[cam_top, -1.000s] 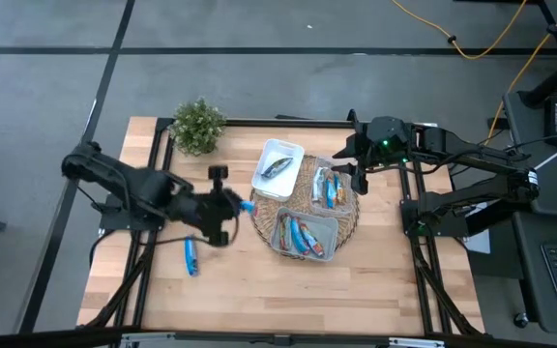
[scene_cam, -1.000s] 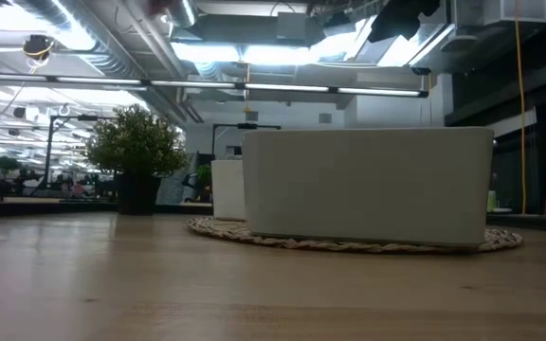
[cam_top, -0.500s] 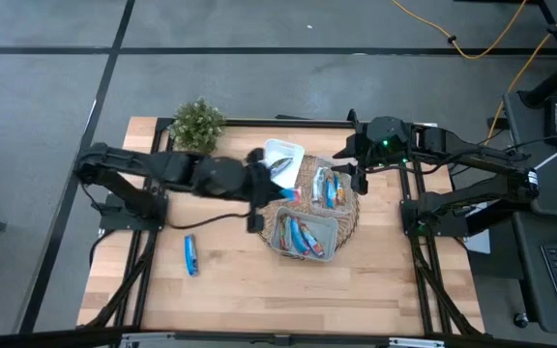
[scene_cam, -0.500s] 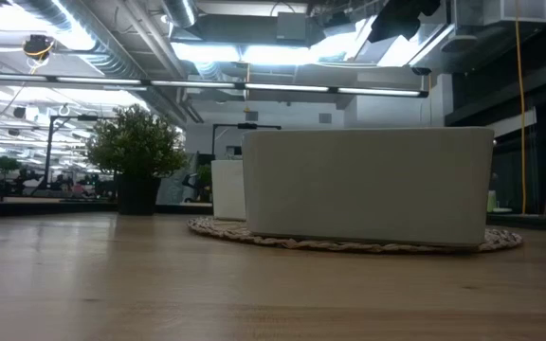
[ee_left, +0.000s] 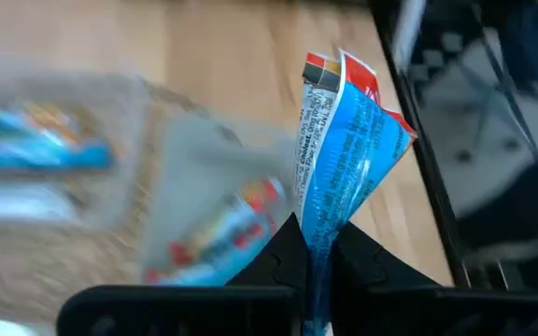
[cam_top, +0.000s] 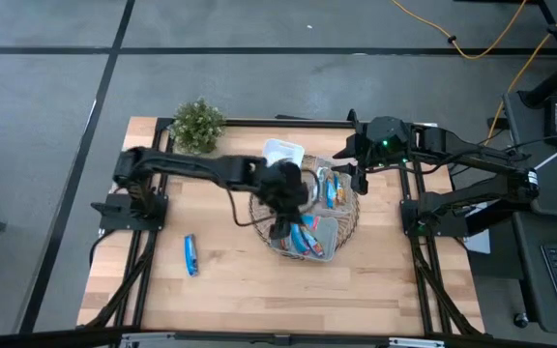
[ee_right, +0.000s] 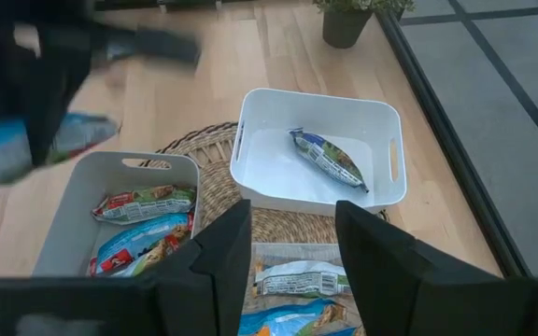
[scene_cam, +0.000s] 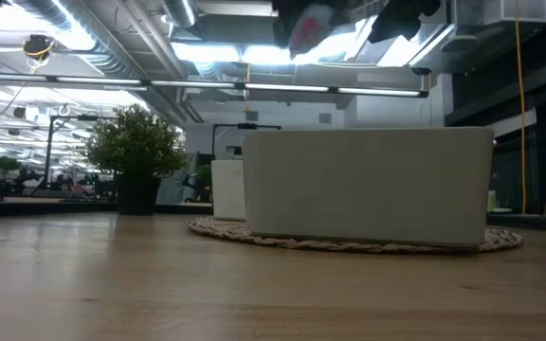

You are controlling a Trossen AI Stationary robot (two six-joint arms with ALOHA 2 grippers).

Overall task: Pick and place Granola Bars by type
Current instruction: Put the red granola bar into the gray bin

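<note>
Swung across from the left side of the table (cam_top: 220, 280) in a second, the left arm now reaches over the woven mat (cam_top: 348, 224) at centre frame in the high view, where its left gripper (cam_top: 284, 196) hangs above the grey bin (cam_top: 329, 226). Its fingers are pinched tight on a blue granola bar (ee_left: 344, 154) with a red top edge; small print runs down the wrapper's seam, too fine to read. In the low view the bar shows only as a blurred pink patch at the upper middle of the frame.

Light wood planks make up the table, which stands on a grey floor crossed by dark lines. An open office with ceiling pipes and strip lights fills the background of the low view. A potted plant (cam_top: 199, 126) sits at the table's upper left corner.

On the mat, the white tray (ee_right: 318, 149) holds one dark-wrapped bar (ee_right: 329, 159); the grey bin holds several blue and red bars (ee_right: 143, 229); a third bin (cam_top: 329, 186) at the right holds more. One lone blue bar (cam_top: 190, 254) lies on bare wood at lower left, unmoved.

At upper right, the right gripper (cam_top: 354, 166) waits unchanged above the mat's edge, fingers half apart and holding nothing.
</note>
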